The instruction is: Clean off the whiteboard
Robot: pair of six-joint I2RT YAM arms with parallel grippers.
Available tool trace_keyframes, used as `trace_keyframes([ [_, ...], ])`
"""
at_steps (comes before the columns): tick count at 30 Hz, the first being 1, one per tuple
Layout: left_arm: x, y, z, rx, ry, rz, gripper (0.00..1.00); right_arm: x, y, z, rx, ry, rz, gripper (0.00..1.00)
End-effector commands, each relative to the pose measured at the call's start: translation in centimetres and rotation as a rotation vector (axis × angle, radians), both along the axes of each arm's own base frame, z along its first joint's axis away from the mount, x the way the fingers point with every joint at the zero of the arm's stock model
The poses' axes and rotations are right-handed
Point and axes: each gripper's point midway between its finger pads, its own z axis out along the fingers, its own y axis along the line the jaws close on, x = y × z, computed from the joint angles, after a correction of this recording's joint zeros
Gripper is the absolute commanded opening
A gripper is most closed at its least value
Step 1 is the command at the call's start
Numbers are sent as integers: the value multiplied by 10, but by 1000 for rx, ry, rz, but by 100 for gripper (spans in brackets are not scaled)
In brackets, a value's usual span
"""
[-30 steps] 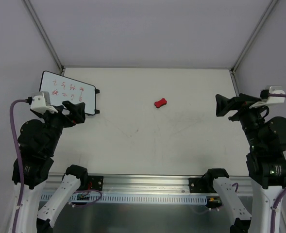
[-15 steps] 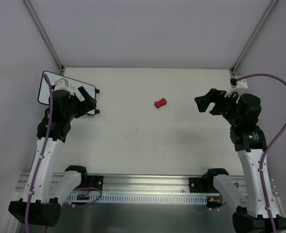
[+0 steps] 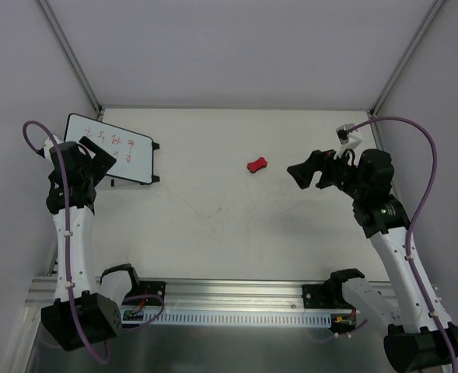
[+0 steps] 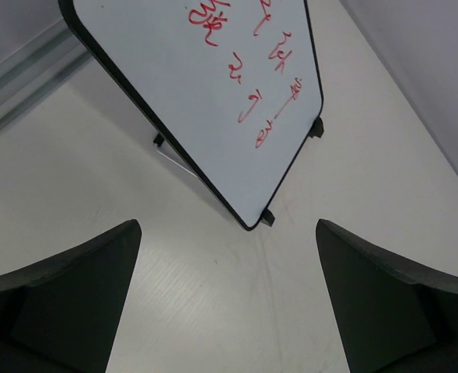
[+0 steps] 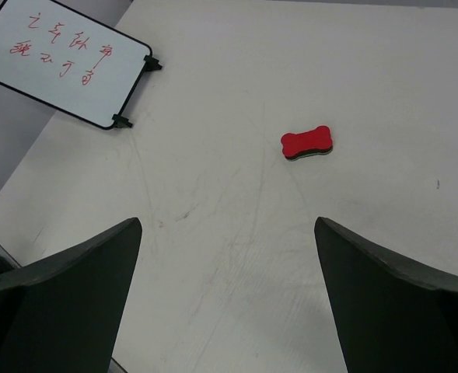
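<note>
The white desk (image 3: 236, 225) fills the overhead view. The whiteboard (image 3: 127, 148) sits at its upper left with red marks on its face. The left wrist view shows its lower corner and black feet close up (overhead, the arm covers part of it). The left pincer (image 4: 227, 225) gapes wide near the board. The right pincer (image 5: 227, 221), equally wide, faces the red eraser (image 5: 307, 144), which the left wrist view does not show.

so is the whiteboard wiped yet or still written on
Still written on: the whiteboard carries red writing, and the red eraser lies well away from it.
</note>
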Motion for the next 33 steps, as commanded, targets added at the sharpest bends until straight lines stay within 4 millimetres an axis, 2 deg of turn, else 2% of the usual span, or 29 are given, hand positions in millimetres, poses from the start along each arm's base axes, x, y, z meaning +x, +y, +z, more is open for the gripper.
trace_keyframes([
  [1,15,24,-5,26,-17,43,97,-2,17,14,24,-68,81,99],
  [4,25,40,-14,-35,-30,67,96,-5,20,9,14,-71,98,99],
  [8,28,61,-24,-107,-61,95,91,-9,25,5,2,-75,118,99],
  [13,28,82,-30,-50,-73,102,91,-28,46,2,-45,-126,222,99],
  [15,34,89,-23,-4,-116,96,91,-35,55,0,-40,-125,271,99],
  [22,54,94,-42,7,-161,42,85,-31,62,-4,-14,-92,290,99],
  [24,57,95,-39,27,-199,33,77,-34,65,-5,-13,-93,323,99],
  [26,58,97,-38,53,-231,36,74,-35,66,-9,-19,-93,335,99],
  [33,60,106,-37,73,-230,38,72,-35,66,-18,-32,-83,340,99],
])
